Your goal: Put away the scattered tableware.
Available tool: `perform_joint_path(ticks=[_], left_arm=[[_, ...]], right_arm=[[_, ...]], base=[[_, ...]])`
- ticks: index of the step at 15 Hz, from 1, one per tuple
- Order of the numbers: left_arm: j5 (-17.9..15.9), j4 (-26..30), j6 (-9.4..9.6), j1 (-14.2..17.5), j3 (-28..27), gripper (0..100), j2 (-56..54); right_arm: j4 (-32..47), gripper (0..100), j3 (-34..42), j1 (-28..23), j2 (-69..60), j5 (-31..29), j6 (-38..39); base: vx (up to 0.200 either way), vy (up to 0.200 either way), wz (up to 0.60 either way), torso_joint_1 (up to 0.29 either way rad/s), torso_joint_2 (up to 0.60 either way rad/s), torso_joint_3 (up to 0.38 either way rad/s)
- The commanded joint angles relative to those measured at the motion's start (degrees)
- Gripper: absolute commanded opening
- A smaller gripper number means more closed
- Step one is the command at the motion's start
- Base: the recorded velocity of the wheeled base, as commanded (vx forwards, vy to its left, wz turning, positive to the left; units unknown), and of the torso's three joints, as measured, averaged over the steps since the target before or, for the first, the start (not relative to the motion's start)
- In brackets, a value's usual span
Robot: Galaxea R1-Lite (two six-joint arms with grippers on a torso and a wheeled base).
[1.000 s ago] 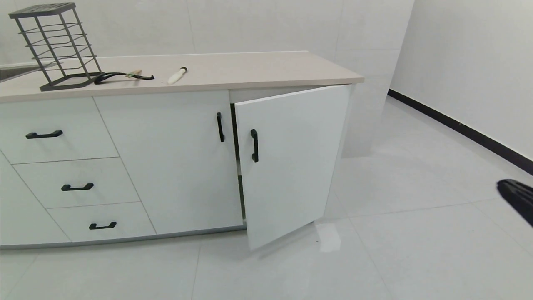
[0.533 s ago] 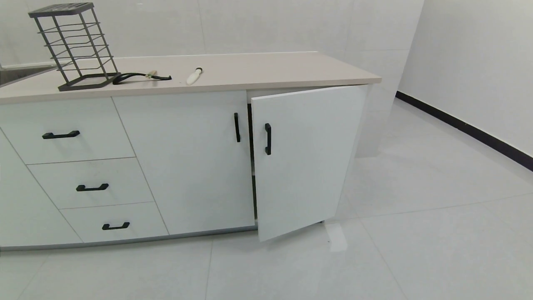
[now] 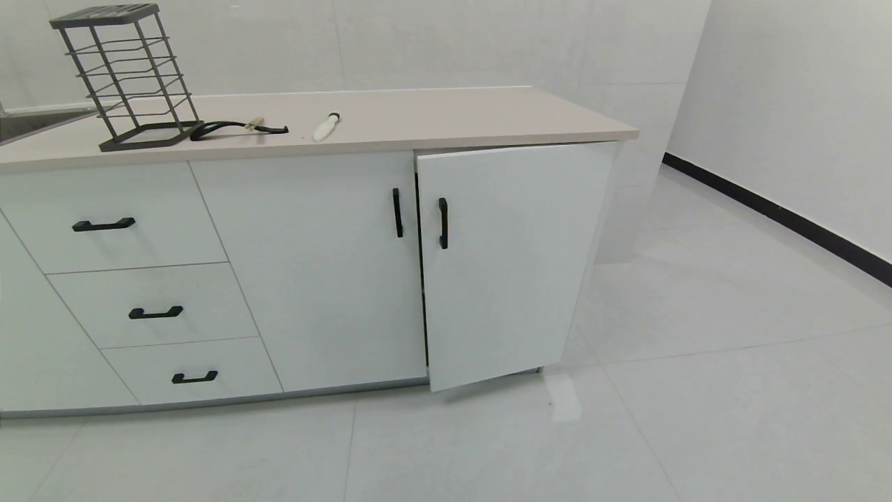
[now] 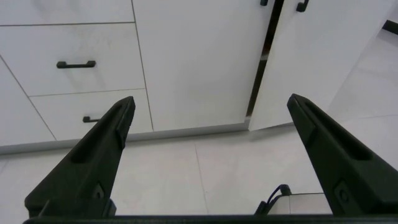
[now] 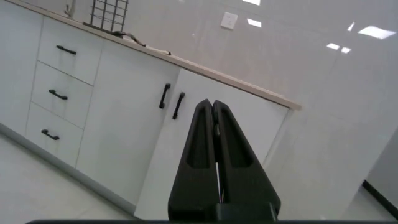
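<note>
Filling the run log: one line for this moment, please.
left gripper open; right gripper shut; cabinet door ajar; black utensil, white-handled utensil on counter

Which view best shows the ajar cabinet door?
Head view: the whole door with its handle, slightly ajar. Left wrist catches only its lower part; right wrist sees it obliquely, half hidden by the right gripper.

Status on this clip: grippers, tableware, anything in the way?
Left gripper open, empty. Right gripper shut, empty. White utensil and black utensil lie on counter beside rack. Cabinet door ajar.
</note>
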Motion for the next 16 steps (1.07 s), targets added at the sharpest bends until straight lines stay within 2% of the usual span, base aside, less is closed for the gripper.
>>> perform_joint_path(ticks=[1,2,4,5,6,9,12,16], left_arm=[[0.0,0.0,0.01,0.0,0.0,100,0.1],[-0.1,0.0,0.01,0.0,0.0,100,0.1],[0.0,0.0,-0.08,0.0,0.0,100,0.1],[0.0,0.0,-0.08,0.0,0.0,100,0.1],[0.0,0.0,-0.08,0.0,0.0,100,0.1],[0.0,0.0,-0.08,0.0,0.0,100,0.1],[-0.1,0.0,0.1,0.0,0.0,100,0.1],[-0.1,0.0,-0.17,0.0,0.0,100,0.1]], right_arm=[[6.8,0,0.1,-2.9,-6.1,-2.7,-0.3],[9.8,0,0.1,-2.4,-6.1,-5.6,-0.3],[17.5,0,0.1,-2.4,-6.1,-15.9,1.5],[30.8,0,0.1,-2.4,-6.1,-26.4,2.9],[33.9,0,-0.3,-2.4,-6.0,-31.0,6.2],[32.4,0,-0.1,-2.4,-6.0,-32.0,7.9],[32.4,0,-0.1,-2.2,-6.0,-29.0,8.0],[32.4,0,-0.1,-2.2,-6.0,-28.9,8.0]], base=[[0.0,0.0,0.0,0.0,0.0,0.0],[0.0,0.0,0.0,0.0,0.0,0.0],[0.0,0.0,0.0,0.0,0.0,0.0],[0.0,0.0,0.0,0.0,0.0,0.0],[0.0,0.2,0.0,0.002,0.0,0.007],[0.0,0.2,0.0,0.004,0.0,0.006],[0.2,0.2,0.0,0.002,0.0,0.001],[0.2,0.2,0.0,0.002,0.0,0.004]])
